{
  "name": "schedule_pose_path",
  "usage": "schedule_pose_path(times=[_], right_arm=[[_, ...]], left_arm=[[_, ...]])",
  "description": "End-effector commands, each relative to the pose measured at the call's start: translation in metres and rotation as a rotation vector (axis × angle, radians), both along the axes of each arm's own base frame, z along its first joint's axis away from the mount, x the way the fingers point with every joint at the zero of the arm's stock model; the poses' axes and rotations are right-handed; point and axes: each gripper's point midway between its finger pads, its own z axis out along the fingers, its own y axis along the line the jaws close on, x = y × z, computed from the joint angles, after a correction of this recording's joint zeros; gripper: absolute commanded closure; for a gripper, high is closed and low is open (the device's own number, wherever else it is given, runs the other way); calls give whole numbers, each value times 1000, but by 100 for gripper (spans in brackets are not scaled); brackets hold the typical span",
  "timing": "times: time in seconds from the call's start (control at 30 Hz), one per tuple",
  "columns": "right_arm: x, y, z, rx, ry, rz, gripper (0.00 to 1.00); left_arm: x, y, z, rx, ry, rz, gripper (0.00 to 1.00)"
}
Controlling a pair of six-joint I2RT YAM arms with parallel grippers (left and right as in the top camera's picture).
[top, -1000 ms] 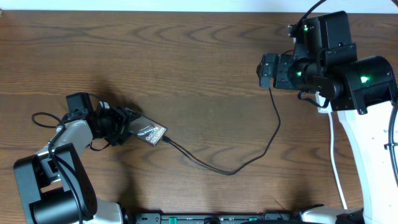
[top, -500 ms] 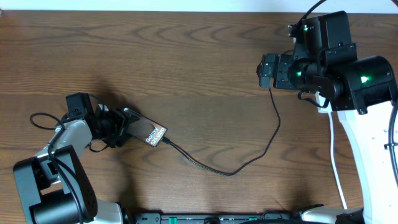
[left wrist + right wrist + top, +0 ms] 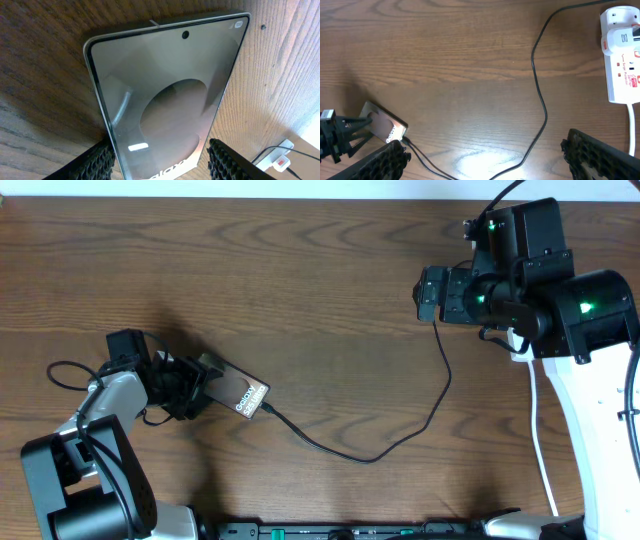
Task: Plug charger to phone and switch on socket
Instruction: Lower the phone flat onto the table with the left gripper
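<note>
Overhead view of a dark wooden tabletop (image 3: pixel 300 260) with two robot arms. The phone (image 3: pixel 238 390) lies flat, face up. Its glossy bronze screen shows a darker oval.

The left hand (image 3: pixel 197 387) straddles the phone's end farthest from the cable, its jaws apart with one beside each long edge. The left wrist view shows the phone (image 3: pixel 165 100) between them. The hand looks released rather than clenched, though contact at the edges is hard to rule out.

The charger (image 3: pixel 400 442), a thin black cable, meets the phone's other end and loops away across the tabletop. Whether its tip is fully seated cannot be told.

Well away from the phone, at the cable's far end, the right hand (image 3: pixel 428 292) hovers fully spread and empty. Beyond it, the white socket (image 3: pixel 620 65) with red marks lies farthest from the phone.

The phone is probably light, stiff, slick-faced and breakable, so it is best pinched by its long edges. The cable is limp and best held at the connector body. The socket's switch likely needs one firm fingertip press, which might shift the strip.

Compared with a second ago, the left hand has drawn back, uncovering more of the screen. The phone, charger and right hand have not moved.
</note>
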Motion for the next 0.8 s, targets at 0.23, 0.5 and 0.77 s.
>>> schedule_pose_path(times=[0.23, 0.5, 0.77], right_arm=[[-2, -2, 1, -11, -1, -7, 1], [-2, -2, 0, -12, 0, -7, 1], [3, -1, -7, -21, 18, -9, 1]], left_arm=[[-90, 36, -66, 278, 391, 6, 36], [-73, 42, -39, 314, 282, 28, 36], [-40, 62, 73, 484, -71, 72, 31]])
